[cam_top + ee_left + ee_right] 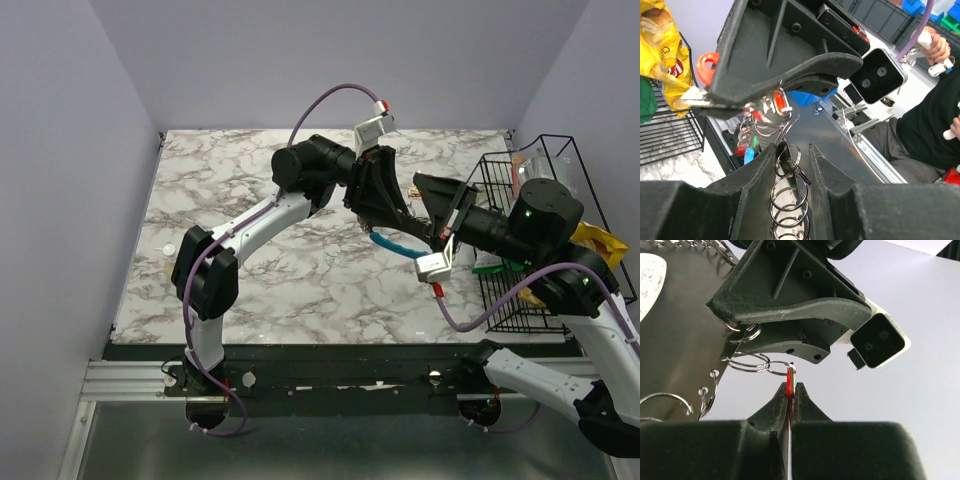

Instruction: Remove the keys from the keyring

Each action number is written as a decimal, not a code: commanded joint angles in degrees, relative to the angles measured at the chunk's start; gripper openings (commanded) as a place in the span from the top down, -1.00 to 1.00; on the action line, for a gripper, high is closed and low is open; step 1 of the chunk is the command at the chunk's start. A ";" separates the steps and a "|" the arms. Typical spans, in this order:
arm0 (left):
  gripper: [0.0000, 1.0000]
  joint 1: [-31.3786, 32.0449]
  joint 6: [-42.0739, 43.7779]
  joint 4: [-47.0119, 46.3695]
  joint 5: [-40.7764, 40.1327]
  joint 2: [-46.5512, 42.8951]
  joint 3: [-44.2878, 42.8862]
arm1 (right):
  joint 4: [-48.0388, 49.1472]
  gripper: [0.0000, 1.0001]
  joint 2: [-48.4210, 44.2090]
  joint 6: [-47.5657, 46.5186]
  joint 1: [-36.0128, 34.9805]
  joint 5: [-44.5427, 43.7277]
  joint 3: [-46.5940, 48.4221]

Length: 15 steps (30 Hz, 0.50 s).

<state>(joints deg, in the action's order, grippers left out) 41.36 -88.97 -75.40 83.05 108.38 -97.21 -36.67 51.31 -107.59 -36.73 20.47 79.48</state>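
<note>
Both grippers meet in mid-air above the marble table (280, 270). My left gripper (792, 147) is shut on a chain of small metal split rings (790, 200) belonging to the keyring; it also shows from above (385, 200). The keyring's bright blue part (393, 245) hangs below the grippers and shows behind them (810, 96). My right gripper (790, 386) is shut on a red-headed key (789, 377), seen edge-on and still linked to a split ring (747, 362). That key also shows in the left wrist view (777, 102). More coloured key heads (747, 145) dangle lower down.
A black wire basket (530, 240) stands at the table's right edge, with a yellow snack bag (600, 240) in it, also seen in the left wrist view (662, 55). A person in black (930, 115) sits beyond the table.
</note>
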 commanded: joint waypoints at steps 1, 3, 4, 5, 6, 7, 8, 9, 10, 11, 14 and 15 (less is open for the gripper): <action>0.28 -0.41 -2.08 -21.20 -1.83 -0.54 -1.93 | 3.79 0.99 -2.09 0.28 0.17 -0.17 -1.35; 0.32 -0.58 -2.52 -21.20 -2.18 -0.10 -2.37 | 3.79 0.99 -2.18 0.19 0.08 -0.17 -1.61; 0.37 -0.50 -2.70 -21.20 -2.01 0.16 -2.63 | 3.79 0.99 -2.18 0.19 0.08 -0.25 -1.61; 0.51 -0.50 -2.79 -21.20 -2.18 0.25 -2.63 | 3.79 0.99 -2.18 0.19 0.08 -0.34 -1.61; 0.59 -0.50 -2.88 -21.28 -2.10 0.34 -2.64 | 3.79 0.99 -2.09 0.19 0.08 -0.43 -1.61; 0.67 -0.58 -2.96 -21.20 -2.19 0.52 -2.55 | 3.79 0.99 -2.09 0.10 0.08 -0.43 -1.61; 0.85 -0.58 -3.05 -21.20 -2.01 0.52 -2.55 | 3.79 0.99 -2.00 0.01 0.08 -0.34 -1.61; 0.91 -0.58 -3.05 -21.11 -2.10 0.69 -2.55 | 3.79 0.99 -2.00 0.01 0.08 -0.17 -1.61; 0.94 -0.67 -3.14 -21.02 -2.27 0.69 -2.46 | 3.71 0.99 -2.09 -0.07 0.08 -0.08 -1.70; 0.97 -0.76 -3.05 -20.76 -2.97 0.69 -2.20 | 3.79 0.99 -2.09 -0.25 0.08 -0.08 -1.79; 1.00 -1.28 -1.39 -17.52 -4.55 -0.09 -0.79 | 3.71 0.99 -2.26 -0.43 0.08 -0.17 -2.23; 1.00 -1.55 2.36 -13.76 -5.52 -0.62 -0.09 | 3.71 0.99 -2.27 -0.43 0.08 -0.17 -2.31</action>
<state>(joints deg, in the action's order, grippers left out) 40.80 -91.39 -75.40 81.91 108.71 -98.02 -35.46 49.74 -107.66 -36.73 20.47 78.00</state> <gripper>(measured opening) 0.362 0.077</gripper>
